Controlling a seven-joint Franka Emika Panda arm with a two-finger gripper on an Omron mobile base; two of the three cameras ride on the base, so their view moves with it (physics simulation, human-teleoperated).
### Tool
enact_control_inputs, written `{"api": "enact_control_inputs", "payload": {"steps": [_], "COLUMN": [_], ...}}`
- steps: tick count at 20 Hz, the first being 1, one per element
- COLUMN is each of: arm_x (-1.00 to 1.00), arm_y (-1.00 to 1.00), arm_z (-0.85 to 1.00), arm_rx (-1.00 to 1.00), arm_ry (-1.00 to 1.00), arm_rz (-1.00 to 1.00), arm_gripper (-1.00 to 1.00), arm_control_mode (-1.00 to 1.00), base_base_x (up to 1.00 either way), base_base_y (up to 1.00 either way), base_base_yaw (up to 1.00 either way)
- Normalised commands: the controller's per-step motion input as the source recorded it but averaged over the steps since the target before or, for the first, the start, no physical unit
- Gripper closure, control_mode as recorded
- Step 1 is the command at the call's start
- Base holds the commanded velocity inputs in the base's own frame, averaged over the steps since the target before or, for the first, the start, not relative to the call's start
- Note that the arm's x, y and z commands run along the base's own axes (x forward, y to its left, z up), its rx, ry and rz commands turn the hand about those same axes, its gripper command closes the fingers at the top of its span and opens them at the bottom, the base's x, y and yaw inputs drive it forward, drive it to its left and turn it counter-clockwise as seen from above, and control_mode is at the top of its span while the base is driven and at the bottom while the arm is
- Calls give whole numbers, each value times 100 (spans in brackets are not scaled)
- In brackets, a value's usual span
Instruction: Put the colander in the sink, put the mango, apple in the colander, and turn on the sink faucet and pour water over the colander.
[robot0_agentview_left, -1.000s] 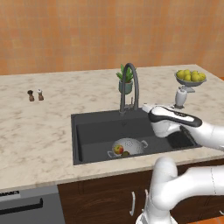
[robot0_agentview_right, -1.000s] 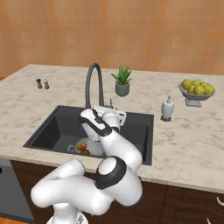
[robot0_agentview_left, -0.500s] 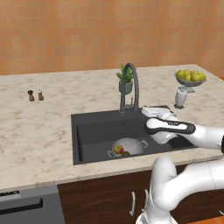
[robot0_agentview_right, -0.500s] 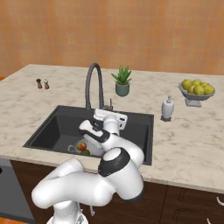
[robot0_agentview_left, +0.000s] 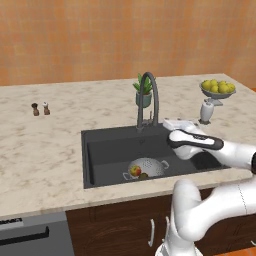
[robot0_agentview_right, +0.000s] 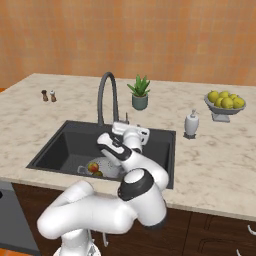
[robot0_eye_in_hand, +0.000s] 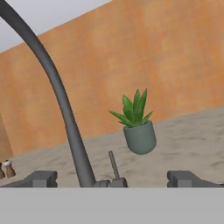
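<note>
Colander (robot0_agentview_left: 146, 167) already down in the sink (robot0_agentview_left: 107, 150), low and off to one side of the fingers, with apple (robot0_agentview_left: 135, 171) and mango (robot0_agentview_left: 143, 175) tucked inside. Fruit step looks finished; water not running yet, so turning on the tap seems next.

Gripper (robot0_eye_in_hand: 112, 178) hanging over the sink's back edge, fingers (robot0_eye_in_hand: 41, 178) spread wide apart, nothing between them. Straight ahead of the fingers: sink faucet (robot0_eye_in_hand: 57, 92), its thin lever (robot0_eye_in_hand: 113, 164) standing up right between the two tips. Behind that, a little potted plant (robot0_eye_in_hand: 139, 127), farther back.

To do it well: ease forward slowly, get one finger beside the lever, then push gently sideways. Probably no squeeze needed. Keep clear of the tall curved pipe and the plant pot.

Faucet dark, smooth, bent high like a candy cane. Lever a skinny little stick. Colander round, shiny, full of tiny holes, two small handles. Sink dark and boxy. Counter (robot0_agentview_left: 45, 145) pale, speckled like stone. Apple round, yellow with red; mango dark green.
</note>
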Motion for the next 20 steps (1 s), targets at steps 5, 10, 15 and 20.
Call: {"api": "enact_control_inputs", "payload": {"steps": [5, 10, 15, 20], "arm_x": [44, 43, 45, 29], "arm_y": [0, 1, 0, 0], "arm_z": [-9, -21, -24, -28], "arm_rx": [0, 0, 0, 0], "arm_ry": [0, 0, 0, 0], "arm_rz": [0, 0, 0, 1], "arm_gripper": [-100, -100, -100, -100], "arm_control_mode": [-100, -100, -100, -100], "base_base_x": [0, 0, 0, 0], "base_base_y": [0, 0, 0, 0], "base_base_yaw": [0, 0, 0, 0]}}
